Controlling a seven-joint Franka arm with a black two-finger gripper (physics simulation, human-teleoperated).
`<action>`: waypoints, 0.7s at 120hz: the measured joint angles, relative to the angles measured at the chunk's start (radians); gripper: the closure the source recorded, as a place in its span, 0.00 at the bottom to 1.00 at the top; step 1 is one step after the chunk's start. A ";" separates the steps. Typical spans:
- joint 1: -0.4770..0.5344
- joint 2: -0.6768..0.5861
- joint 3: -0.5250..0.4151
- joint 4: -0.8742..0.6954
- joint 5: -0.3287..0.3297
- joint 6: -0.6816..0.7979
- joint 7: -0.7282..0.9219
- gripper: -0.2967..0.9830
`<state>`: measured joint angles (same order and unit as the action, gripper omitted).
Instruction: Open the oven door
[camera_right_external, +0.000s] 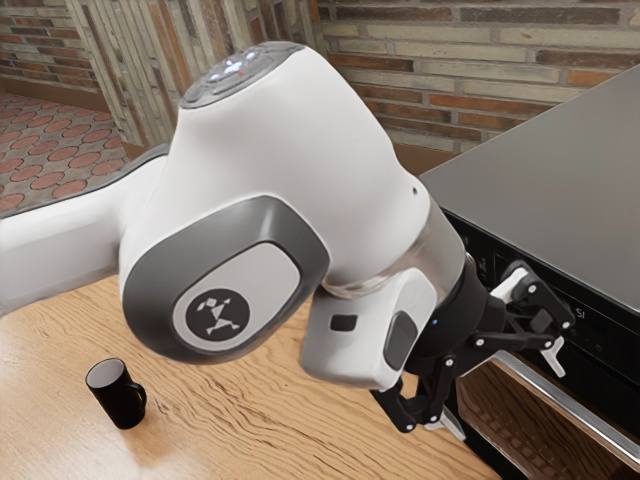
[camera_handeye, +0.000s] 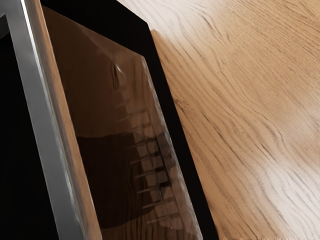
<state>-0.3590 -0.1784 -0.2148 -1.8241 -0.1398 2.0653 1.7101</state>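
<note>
The black gripper (camera_right_external: 503, 390) is at the oven front in the exterior view, its two fingers spread wide with nothing gripped. One fingertip is on the control-panel side of the silver handle (camera_right_external: 580, 408), the other toward the door's lower part. Contact with the bar cannot be made out. Behind the handle lies the oven door (camera_right_external: 520, 415) with its dark glass; I see no clear gap at its edge. In the wrist view the handle (camera_handeye: 42, 120) runs lengthwise beside the brown reflective glass of the door (camera_handeye: 115, 150), and the gripper's own fingers are out of sight.
The oven's grey top (camera_right_external: 560, 180) and black control panel (camera_right_external: 590, 325) stand above the door. A black mug (camera_right_external: 118, 398) is on the wooden table (camera_right_external: 230, 430), well away from the gripper. Brick walls rise behind.
</note>
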 joint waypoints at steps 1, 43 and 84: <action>0.000 0.000 0.000 -0.001 0.000 0.000 0.000 0.23; 0.000 0.020 0.000 -0.011 0.007 0.017 0.004 0.23; 0.007 -0.255 -0.036 -0.254 0.016 0.030 0.005 0.37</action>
<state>-0.3520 -0.4329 -0.2512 -2.0783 -0.1238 2.0953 1.7155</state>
